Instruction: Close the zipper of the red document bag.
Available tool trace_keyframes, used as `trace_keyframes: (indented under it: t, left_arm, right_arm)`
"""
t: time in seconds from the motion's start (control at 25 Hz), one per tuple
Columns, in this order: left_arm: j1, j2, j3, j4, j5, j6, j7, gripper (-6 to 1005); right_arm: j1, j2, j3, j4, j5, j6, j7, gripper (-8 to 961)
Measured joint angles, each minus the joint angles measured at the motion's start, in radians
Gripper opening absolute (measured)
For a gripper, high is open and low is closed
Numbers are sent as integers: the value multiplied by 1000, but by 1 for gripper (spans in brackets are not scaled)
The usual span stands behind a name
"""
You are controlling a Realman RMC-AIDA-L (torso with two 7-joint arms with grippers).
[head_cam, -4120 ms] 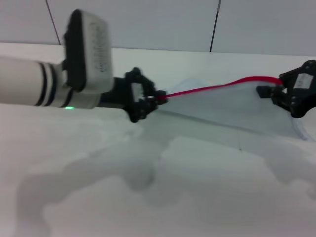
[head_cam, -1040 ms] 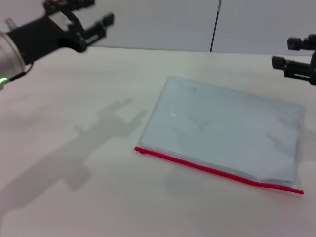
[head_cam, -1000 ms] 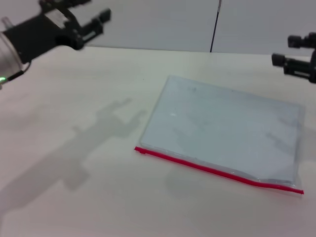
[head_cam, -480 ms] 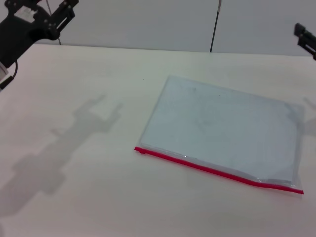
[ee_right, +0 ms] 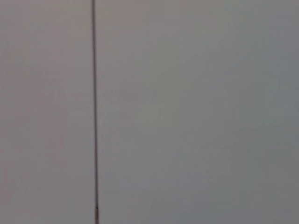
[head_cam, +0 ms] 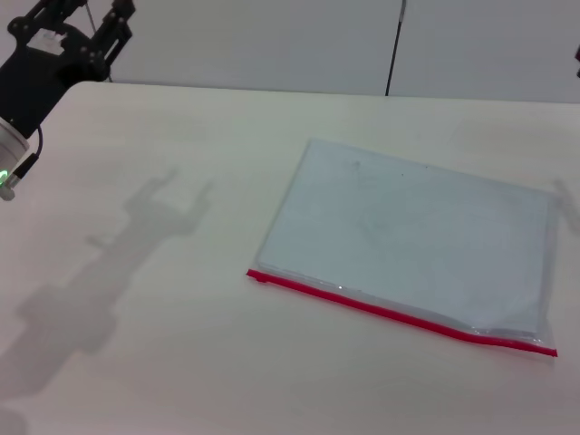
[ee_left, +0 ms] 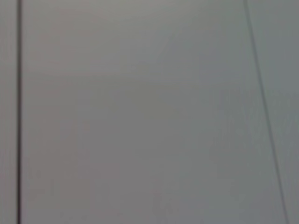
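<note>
One flat translucent blue-grey red document bag (head_cam: 412,240) lies centre-right on matte tabletop (head_cam: 181,362), zipper (head_cam: 399,313) along near edge. Left gripper (head_cam: 86,18) upper left, fingers spread wide. Right gripper barely in view.

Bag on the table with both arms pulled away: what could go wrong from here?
1. The bag lies loose on the table, nothing pinning it; a one-sided pull on the zipper would probably drag it.
2. The zipper kinks near its right end, so a slider may snag there.
3. Whether it is fully shut cannot be told. The left gripper, fingers open, is far off at the table's far left, and the right is barely in view.
</note>
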Motion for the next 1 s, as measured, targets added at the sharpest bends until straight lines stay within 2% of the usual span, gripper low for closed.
trace_keyframes:
  t: [0.32,0.64,1.0]
  left_arm:
    - [-30,0,0,-131,-155,-32,102,567]
    - [-37,-1,0,-180,-218,-67,142,546]
    - [-36,0,-7,-186,-235,-75,146,541]
  right_arm:
    - [5,1,6,61,144,-26,-122,585]
    - [9,2,2,84,204,-26,-175,585]
    - [6,2,8,90,219,-33,-177,583]
